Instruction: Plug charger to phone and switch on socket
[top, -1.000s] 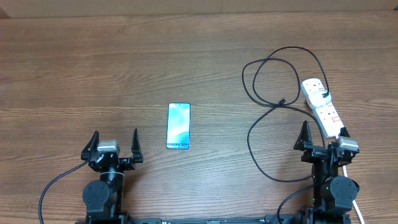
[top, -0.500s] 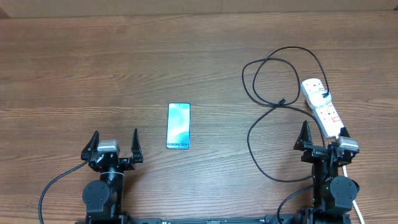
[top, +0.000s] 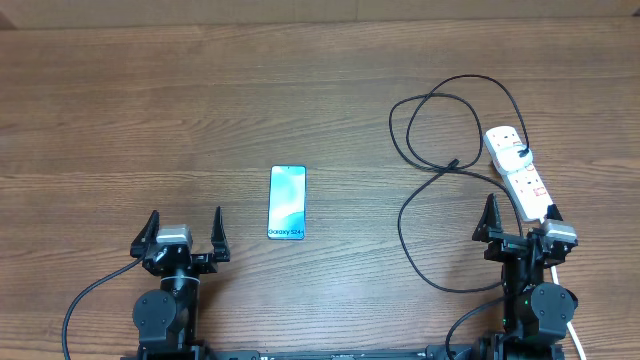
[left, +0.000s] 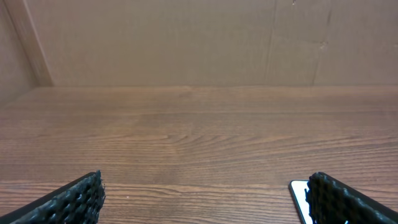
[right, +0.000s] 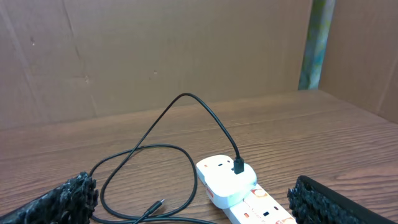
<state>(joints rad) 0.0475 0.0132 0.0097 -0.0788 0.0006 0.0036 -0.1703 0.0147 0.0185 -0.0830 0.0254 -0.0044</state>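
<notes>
The phone (top: 287, 203) lies flat, screen lit, at the middle of the table; its corner (left: 299, 196) shows beside my left gripper's right finger. The white socket (top: 520, 172) lies at the right, angled. The black charger cable (top: 470, 78) loops over the table left of the strip. One end is plugged into a white block (right: 225, 179) on the socket, and the connector tip (right: 156, 207) lies loose on the wood. My left gripper (top: 184, 225) stands open, below and left of the phone. My right gripper (top: 520, 215) stands open at the strip's near end. Both hold nothing.
Brown cardboard walls (left: 186, 43) stand at the back of the wooden table (top: 150, 100). The strip's white cord (top: 574, 335) runs down past the right arm's base. A slack loop of charger cable (top: 402, 225) lies just left of the right gripper.
</notes>
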